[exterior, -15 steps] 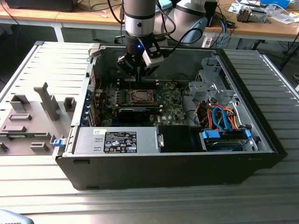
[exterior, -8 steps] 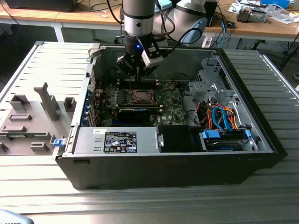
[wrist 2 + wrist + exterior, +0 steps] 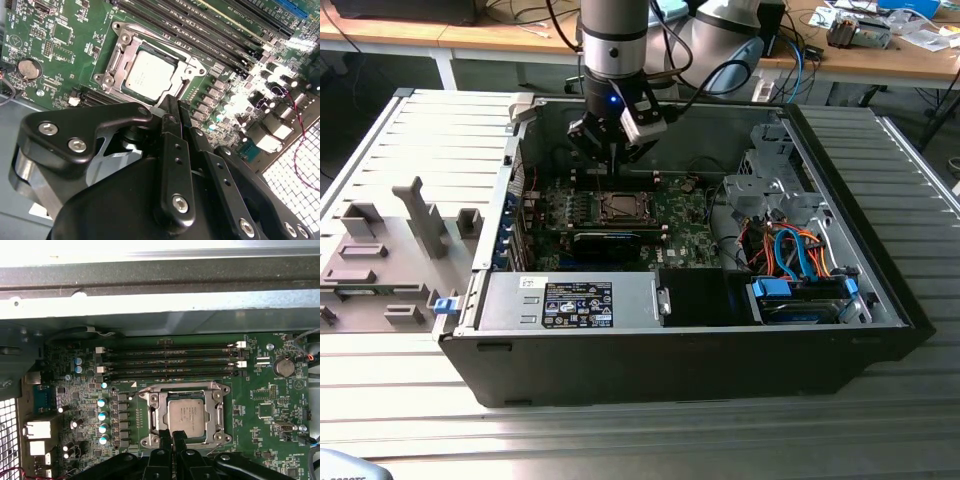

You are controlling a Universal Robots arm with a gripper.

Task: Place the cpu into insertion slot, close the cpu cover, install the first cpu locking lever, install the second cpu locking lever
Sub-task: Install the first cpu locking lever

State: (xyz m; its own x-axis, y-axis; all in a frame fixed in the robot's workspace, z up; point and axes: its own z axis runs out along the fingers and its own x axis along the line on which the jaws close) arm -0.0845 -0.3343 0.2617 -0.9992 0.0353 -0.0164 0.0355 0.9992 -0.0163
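Already the small silvery-grey square cpu sits in the metal-rimmed insertion slot, faint unreadable print on top; the black gripper, fingers together, hovers beside it.

i see the arm reaching down into the open case, its claw hanging just above the green board. the slot sits right below the claw, a dark square with a shiny rim; i can't tell if the cpu is in it. the grey power supply lies along the case's near side, and orange and blue cables bunch toward the exterior view's right. on the exterior view's left, grey fixtures stand on the ribbed counter. a wooden desk runs behind.
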